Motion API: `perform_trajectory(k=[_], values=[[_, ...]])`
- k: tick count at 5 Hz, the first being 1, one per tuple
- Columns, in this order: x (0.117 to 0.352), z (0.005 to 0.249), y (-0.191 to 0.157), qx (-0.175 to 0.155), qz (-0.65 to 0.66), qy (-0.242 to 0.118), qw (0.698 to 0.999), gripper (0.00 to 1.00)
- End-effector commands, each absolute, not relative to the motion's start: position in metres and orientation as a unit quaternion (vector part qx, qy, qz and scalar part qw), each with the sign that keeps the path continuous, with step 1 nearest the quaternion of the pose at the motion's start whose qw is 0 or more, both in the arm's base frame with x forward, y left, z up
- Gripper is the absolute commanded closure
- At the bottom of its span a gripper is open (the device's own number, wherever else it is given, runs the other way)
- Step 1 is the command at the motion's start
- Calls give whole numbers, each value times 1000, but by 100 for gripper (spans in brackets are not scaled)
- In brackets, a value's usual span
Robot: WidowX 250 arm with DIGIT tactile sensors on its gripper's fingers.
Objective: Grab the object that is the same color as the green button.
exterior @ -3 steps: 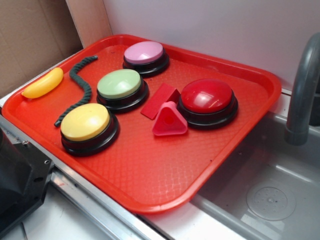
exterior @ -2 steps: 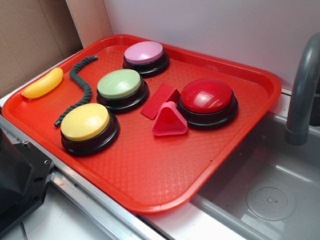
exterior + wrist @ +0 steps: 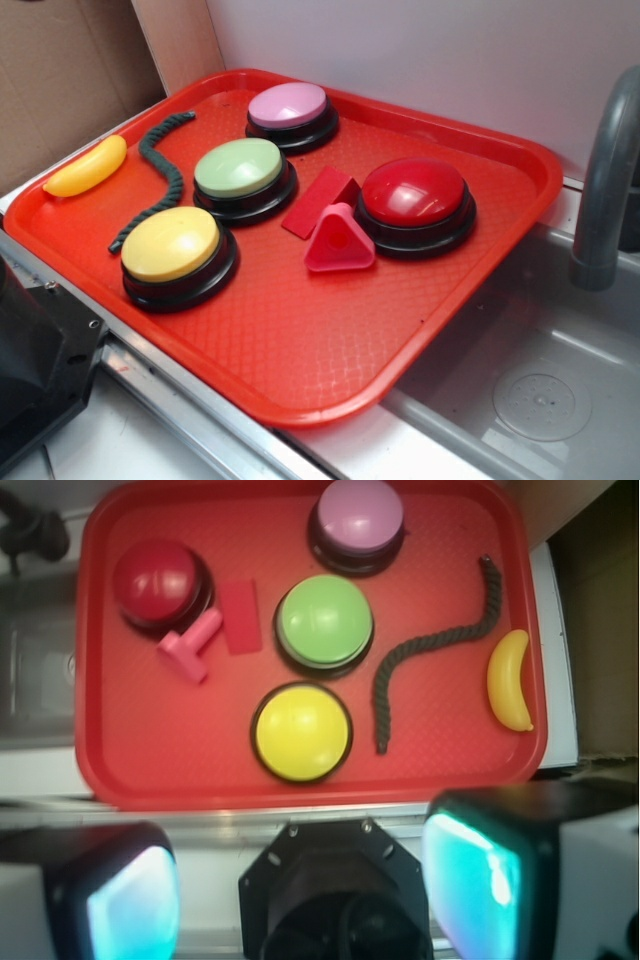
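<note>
**Rope untouched, fingers apart**

Green rope (image 3: 432,651) lies wavy on the red tray (image 3: 150,760), between the green button (image 3: 323,623) and the banana (image 3: 510,680), touching neither. Fingers (image 3: 130,905) apart, well back of the tray's near edge, holding nothing.

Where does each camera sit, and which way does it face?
Exterior: beside the tray, looking down at an angle across it toward the wall; only a dark part of the robot shows, lower left.
Wrist: above the tray's near edge, looking straight down; the fingers show at the bottom, spread.
Both show the green button, rope and banana.
</note>
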State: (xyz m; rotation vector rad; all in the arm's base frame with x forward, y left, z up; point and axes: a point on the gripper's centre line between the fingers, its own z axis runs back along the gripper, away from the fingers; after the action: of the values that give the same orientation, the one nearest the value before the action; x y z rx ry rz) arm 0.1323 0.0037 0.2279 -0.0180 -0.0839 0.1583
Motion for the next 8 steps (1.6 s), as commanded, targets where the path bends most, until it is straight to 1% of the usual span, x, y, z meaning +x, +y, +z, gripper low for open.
perform_trajectory(k=[1,2,3,4,5,6,7,8], values=[[165,190,70,-26,268,-22,963,0],[169,169,93,-35,354,-36,934,0],[175,152,107,-31,424,-48,904,0],[184,123,119,-5,523,-76,849,0],[192,102,123,24,579,-80,811,0],[198,80,128,22,592,-66,803,0],[203,56,129,12,605,-65,794,0],[205,39,130,6,611,-59,789,0]])
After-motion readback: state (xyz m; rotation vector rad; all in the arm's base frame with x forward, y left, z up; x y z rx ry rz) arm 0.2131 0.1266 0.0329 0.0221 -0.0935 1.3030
